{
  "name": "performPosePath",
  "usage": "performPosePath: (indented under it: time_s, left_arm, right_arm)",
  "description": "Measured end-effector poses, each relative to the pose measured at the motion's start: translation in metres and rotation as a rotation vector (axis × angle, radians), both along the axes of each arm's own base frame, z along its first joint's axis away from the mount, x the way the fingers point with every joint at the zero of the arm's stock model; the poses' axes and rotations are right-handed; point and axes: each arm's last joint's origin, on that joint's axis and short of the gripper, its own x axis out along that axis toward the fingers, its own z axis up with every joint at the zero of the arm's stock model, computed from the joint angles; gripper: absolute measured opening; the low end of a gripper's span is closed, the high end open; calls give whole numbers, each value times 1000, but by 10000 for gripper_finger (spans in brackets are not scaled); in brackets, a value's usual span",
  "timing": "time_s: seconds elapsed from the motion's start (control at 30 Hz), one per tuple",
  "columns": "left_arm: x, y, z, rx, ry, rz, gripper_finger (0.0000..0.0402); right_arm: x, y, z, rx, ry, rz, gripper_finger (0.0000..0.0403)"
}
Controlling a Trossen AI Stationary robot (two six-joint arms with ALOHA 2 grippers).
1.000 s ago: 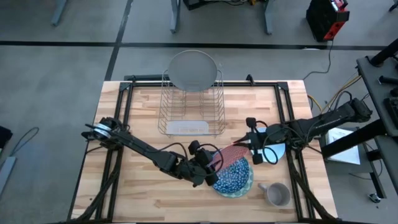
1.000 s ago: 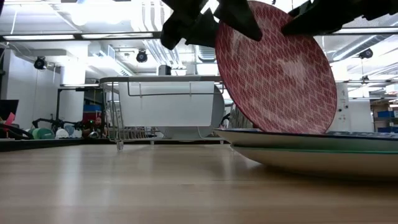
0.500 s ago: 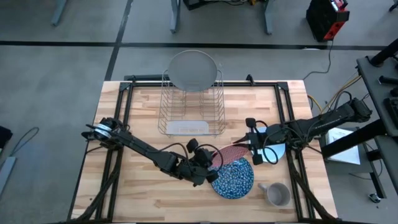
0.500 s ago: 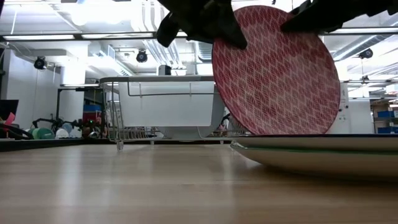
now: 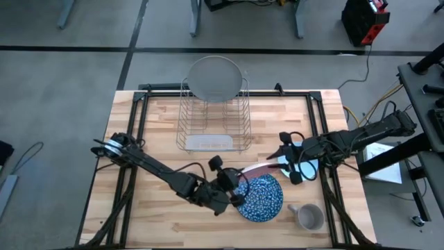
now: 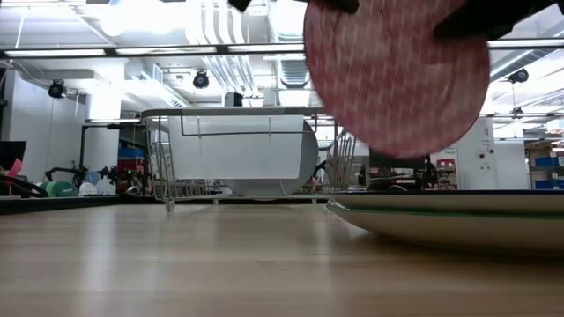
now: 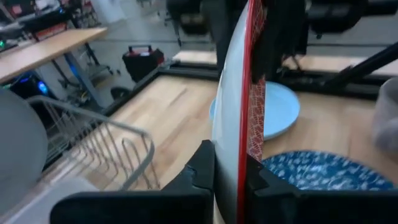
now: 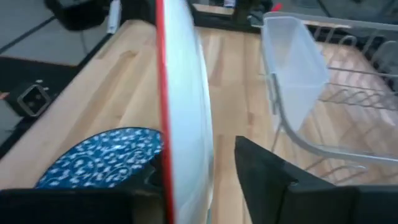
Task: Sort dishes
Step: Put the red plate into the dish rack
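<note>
Red plate upright, clear above blue plate, left jaw clamping its rim

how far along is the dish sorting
One done: the grey plate stands in the rack. In hand: the red plate is on edge, clear of the blue speckled plate, gripped by the left gripper. Left: the speckled plate and the light-blue plate lie on the table.
</note>
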Motion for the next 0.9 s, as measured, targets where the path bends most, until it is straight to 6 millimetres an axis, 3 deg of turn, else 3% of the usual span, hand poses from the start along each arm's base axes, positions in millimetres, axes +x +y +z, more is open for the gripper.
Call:
performPosePath:
  time_s: [0.17, 0.37, 0.7, 0.9]
  left_arm:
    - [4, -2, 16, 39, -18, -29, 4]
    - [5, -3, 25, 42, -35, -31, 42]
    - [-1, -7, 36, 60, -26, -87, 144]
    - [-15, -13, 41, 99, 38, -111, 178]
  right_arm:
    - [3, 1, -3, -11, 15, 21, 138]
    - [2, 1, 2, -26, -30, 57, 28]
    - [-8, -2, 9, -31, -50, 95, 24]
    - [-19, -5, 12, -8, -30, 106, 24]
